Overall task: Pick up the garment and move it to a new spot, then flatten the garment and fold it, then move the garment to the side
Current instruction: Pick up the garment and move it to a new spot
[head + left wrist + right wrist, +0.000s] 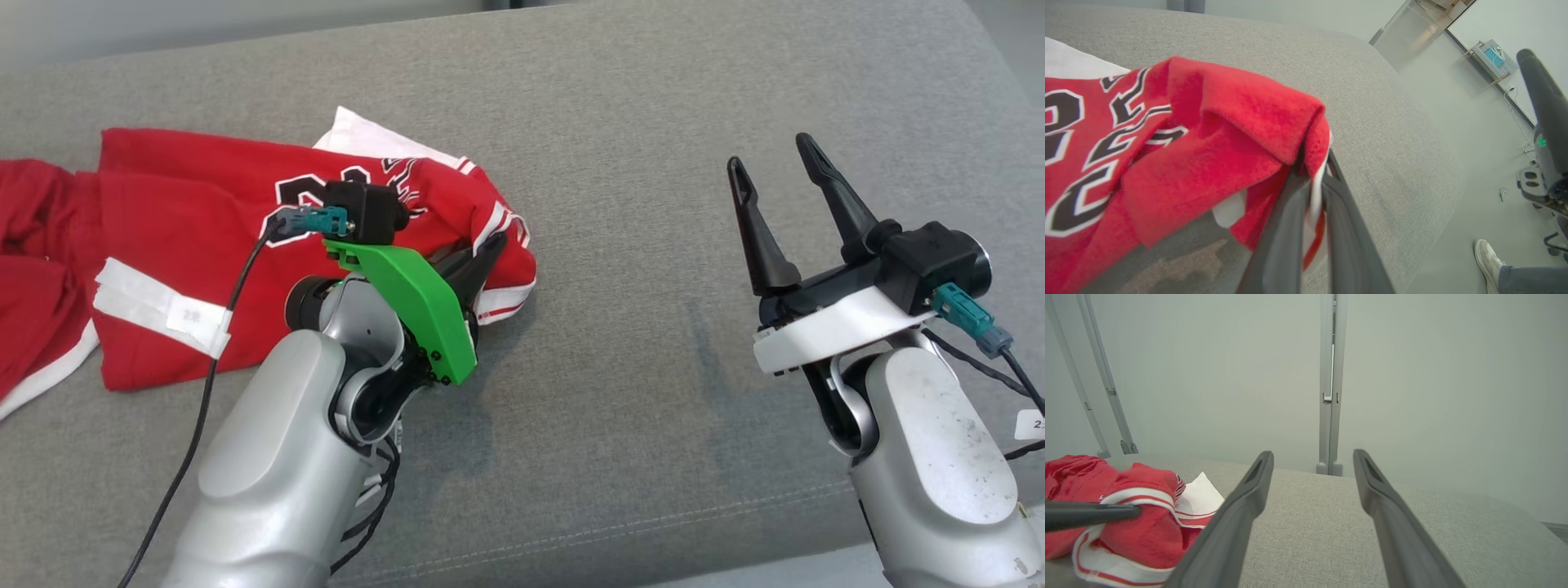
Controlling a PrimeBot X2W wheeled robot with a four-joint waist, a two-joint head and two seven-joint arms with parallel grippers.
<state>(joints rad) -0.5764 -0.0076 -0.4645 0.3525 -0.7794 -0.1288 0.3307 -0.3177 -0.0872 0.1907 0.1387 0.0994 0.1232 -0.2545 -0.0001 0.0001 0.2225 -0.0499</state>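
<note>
A grey sofa cushion [637,163] spread across the head view; the red garment [188,229] lay crumpled at its left and centre left; the left gripper [490,249], just left of centre, was clenched on the garment's white-trimmed edge; the right gripper [771,155] hung released at right, well apart from the cloth.

We see a red sports garment [171,245], crumpled and partly folded over itself, lying on the left part of a grey fabric cushion [653,147]. White bands with thin red stripes run along its edges. Black numerals outlined in white cross its upper layer, and a white layer peeks out at its far edge. A strip of white tape [155,306] on the left arm's cable hangs over its near left part. Its right corner is bunched and raised a little, pinched between the closed fingers of the left gripper [492,245].
</note>
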